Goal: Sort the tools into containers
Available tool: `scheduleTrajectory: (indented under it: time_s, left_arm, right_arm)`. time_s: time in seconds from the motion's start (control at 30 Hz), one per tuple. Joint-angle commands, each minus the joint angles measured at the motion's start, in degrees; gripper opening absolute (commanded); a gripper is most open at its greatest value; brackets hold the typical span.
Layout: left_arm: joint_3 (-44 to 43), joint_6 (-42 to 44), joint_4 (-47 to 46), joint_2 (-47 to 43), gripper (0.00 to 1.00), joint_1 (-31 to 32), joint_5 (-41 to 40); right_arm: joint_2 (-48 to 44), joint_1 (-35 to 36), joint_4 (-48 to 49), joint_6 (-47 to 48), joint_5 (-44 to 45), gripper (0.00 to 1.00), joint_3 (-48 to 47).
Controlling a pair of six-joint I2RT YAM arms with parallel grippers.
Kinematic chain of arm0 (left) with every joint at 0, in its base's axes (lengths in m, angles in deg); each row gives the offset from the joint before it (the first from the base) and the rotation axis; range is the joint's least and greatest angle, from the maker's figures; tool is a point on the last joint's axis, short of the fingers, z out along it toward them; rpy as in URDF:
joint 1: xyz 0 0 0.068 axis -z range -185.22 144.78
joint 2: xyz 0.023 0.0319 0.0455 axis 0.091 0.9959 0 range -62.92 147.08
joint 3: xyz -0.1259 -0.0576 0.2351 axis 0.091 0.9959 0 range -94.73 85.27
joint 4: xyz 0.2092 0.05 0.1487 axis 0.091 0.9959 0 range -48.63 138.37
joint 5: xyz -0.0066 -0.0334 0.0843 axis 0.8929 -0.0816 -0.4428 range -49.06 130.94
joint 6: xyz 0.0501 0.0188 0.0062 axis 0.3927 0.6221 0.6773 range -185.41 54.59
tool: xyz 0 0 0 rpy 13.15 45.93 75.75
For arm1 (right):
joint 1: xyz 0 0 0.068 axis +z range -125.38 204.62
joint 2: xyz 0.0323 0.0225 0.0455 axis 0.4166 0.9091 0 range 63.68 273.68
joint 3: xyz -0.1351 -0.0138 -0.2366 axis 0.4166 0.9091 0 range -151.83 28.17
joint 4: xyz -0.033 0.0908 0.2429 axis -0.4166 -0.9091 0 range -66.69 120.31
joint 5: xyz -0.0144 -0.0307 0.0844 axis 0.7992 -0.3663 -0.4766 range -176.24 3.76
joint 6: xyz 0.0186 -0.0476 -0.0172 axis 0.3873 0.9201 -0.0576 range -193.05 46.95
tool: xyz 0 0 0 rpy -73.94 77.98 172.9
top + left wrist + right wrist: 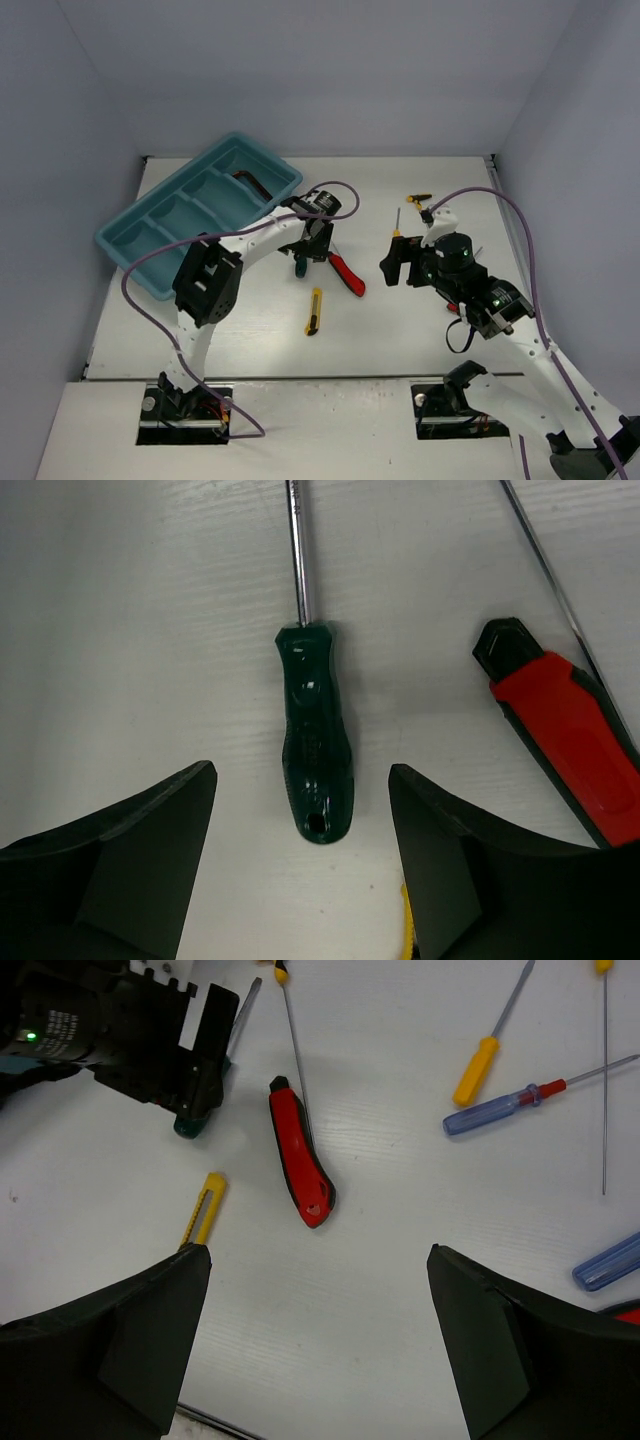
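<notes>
Straddling green screwdriver (pixel 318 735), L claw (pixel 300 772) open, nothing held; R claw (pixel 318 1252) open, empty. Rec: centre mid-handle, close squarely.

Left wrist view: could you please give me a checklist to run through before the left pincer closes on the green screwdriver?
1. Green screwdriver handle sits between the left pincer jaws: ok.
2. Jaws stand wider than the handle: ok.
3. Red utility knife lies apart from both fingers: ok.
4. Fingers low enough to grip: cannot tell.
5. Teal tray has free compartments: ok.
6. Right pincer open, apart from the left pincer: ok.
</notes>
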Motion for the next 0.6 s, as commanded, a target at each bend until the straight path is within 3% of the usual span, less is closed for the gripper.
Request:
scheduleTrajectory:
  time_s: [0.0,0.17,0.27,0.33,0.37,0.4,0.43,0.57]
  left_arm:
    - [-5.1,-2.0,1.0,1.6,0.66,-1.0,0.3]
    - [-5.6,-5.2,1.3,4.5,0.59,-2.4,2.4]
    - [-6.1,-5.8,1.3,6.0,0.47,-2.4,3.7]
    - [-6.1,-6.4,1.4,6.4,0.32,-2.4,4.0]
    - [-6.1,-6.5,1.4,6.0,0.15,-2.4,4.1]
    - [-5.9,-6.8,1.4,5.0,0.05,-2.4,4.0]
    - [-5.6,-7.1,1.4,3.7,0.01,-2.4,3.8]
    - [-4.2,-8.6,2.1,-4.7,0.0,-2.4,2.8]
  right_arm:
    - [-1.5,-0.5,-0.2,1.9,0.0,0.87,-1.5]
    - [-2.4,-0.7,-0.8,2.0,0.3,0.87,-1.8]
    - [-2.5,-0.9,-0.9,2.0,0.3,0.87,-1.9]
    - [-2.2,-0.8,-1.0,2.1,0.3,0.87,-2.0]
    - [-2.0,-0.9,-0.9,2.1,0.1,0.87,-2.1]
    - [-1.8,-1.0,-1.0,2.2,0.1,0.87,-2.2]
    - [-1.6,-1.0,-1.0,2.2,0.1,0.87,-2.4]
    - [-1.3,-1.3,-0.9,2.5,0.3,0.87,-3.1]
